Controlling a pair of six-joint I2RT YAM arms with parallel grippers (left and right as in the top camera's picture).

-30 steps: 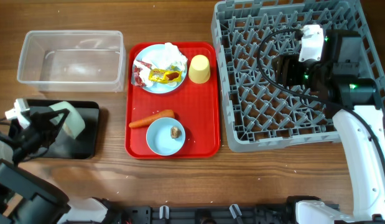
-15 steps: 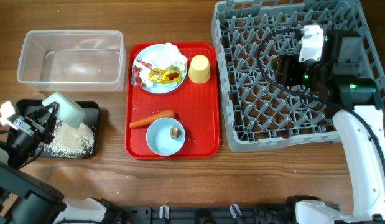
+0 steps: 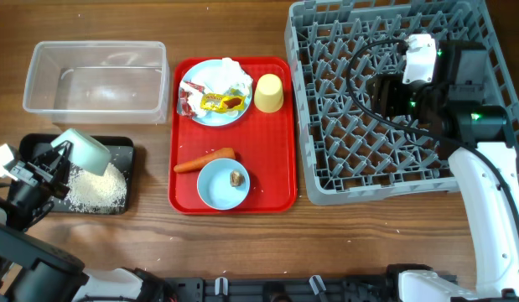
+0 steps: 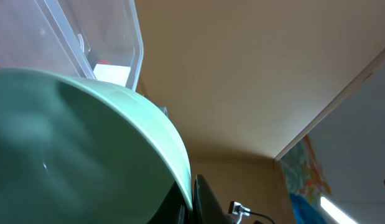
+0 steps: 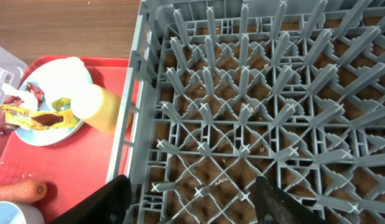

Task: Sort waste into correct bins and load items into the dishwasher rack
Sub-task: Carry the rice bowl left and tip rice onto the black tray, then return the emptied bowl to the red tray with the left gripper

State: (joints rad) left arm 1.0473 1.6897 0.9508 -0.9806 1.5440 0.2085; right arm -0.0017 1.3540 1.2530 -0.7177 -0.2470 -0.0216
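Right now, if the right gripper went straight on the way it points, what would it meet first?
Probably the upright pegs of the dishwasher rack, straight ahead of the right gripper; nothing shows in between, though depth is unclear.

Clear tub [image 3: 96, 84] lies open; pegs [image 5: 244, 25] crowd rack [image 3: 296, 101].

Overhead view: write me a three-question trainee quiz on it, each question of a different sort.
1. True or false: the rice lies in the black tray.
2. What lies in the blue bowl on the red tray? A an egg; B brown scrap; C a fork.
3. Fill in: the left gripper holds a tilted ____.
Key: 1 true; 2 B; 3 pale green bowl.
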